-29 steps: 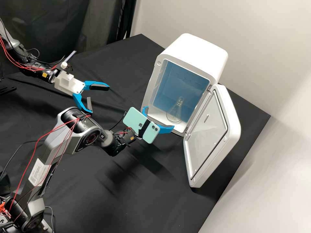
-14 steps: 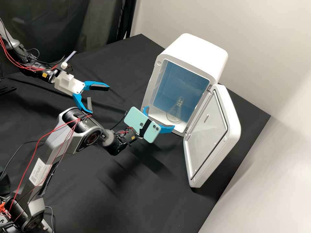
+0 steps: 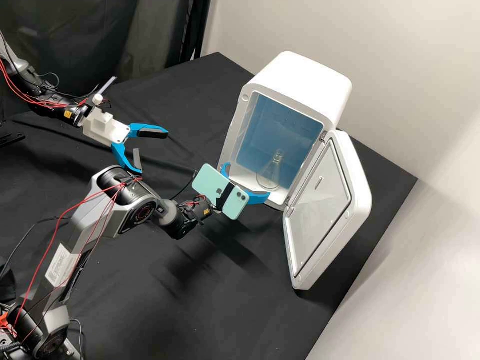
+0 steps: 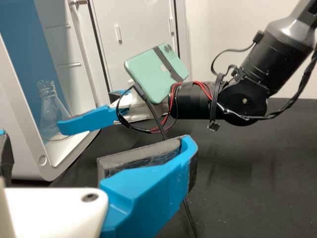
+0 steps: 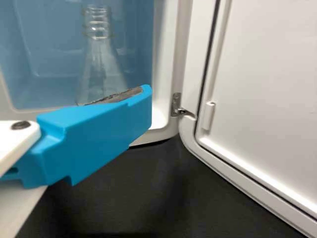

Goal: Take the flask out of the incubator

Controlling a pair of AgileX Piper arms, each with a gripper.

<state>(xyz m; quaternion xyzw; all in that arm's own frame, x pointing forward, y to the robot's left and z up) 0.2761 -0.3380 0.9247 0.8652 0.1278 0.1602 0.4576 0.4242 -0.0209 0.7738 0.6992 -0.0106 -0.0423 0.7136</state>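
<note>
A clear glass flask (image 3: 270,170) stands upright on the floor of the white incubator (image 3: 300,80), whose interior is blue and whose door (image 3: 327,210) hangs wide open. My right gripper (image 3: 246,182) is open just in front of the opening, short of the flask and holding nothing. From the right wrist, one blue finger (image 5: 94,134) lies in front of the flask (image 5: 99,64). My left gripper (image 3: 142,146) is open over the bench well left of the incubator. From the left wrist, the flask (image 4: 47,111) shows behind the right arm's finger (image 4: 89,120).
A mint-green phone (image 3: 220,191) is strapped to the right arm's wrist. The open door (image 5: 257,99) stands close beside the right gripper. The black bench (image 3: 200,290) ends near the white wall behind and beside the incubator. Red cables run along both arms.
The right gripper has crept slightly closer to the incubator opening. The left arm has shifted a little up and to the left. The flask has not moved.
</note>
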